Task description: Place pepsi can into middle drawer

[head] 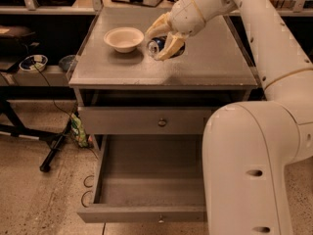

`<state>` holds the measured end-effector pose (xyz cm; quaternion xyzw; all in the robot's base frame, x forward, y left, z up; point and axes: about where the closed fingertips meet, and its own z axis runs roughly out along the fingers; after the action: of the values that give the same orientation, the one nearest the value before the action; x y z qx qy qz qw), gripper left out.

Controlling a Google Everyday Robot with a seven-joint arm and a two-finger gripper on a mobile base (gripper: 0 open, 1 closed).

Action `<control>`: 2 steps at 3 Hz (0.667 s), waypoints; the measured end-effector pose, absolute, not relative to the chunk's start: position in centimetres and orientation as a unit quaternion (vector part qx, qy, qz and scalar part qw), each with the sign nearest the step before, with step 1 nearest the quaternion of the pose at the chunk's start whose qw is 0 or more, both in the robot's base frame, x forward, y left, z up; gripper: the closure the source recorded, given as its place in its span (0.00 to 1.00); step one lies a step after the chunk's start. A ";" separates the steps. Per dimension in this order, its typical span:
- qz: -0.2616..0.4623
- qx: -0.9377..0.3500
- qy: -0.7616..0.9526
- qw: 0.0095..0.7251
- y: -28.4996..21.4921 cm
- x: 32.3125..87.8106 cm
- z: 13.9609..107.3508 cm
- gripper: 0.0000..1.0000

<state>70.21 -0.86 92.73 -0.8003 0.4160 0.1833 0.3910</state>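
The pepsi can (156, 45), dark blue with a silver end, lies on its side between the cream fingers (170, 44) of my gripper (164, 39), just above the grey cabinet top (205, 62) and right of the bowl. The gripper is shut on the can and reaches in from the upper right. The middle drawer (146, 177) is pulled open far below at the cabinet's front; its shallow grey tray holds nothing, and its front with a small knob (160, 219) faces me. My white arm (244, 160) covers the drawer's right side.
A cream-white round bowl (123, 38) stands on the top left of the can. A shut grey drawer front with a knob (161, 123) sits above the open drawer. Black stand legs (54, 148) and small bowls on a low shelf (33, 62) are at the left.
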 end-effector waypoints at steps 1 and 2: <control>0.214 -0.812 0.381 0.387 0.5 68.9 92.2 1.00; 0.245 -0.816 0.328 0.408 1.3 67.5 92.8 1.00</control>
<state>67.54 1.28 92.81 -0.8160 0.3277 0.2451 0.4083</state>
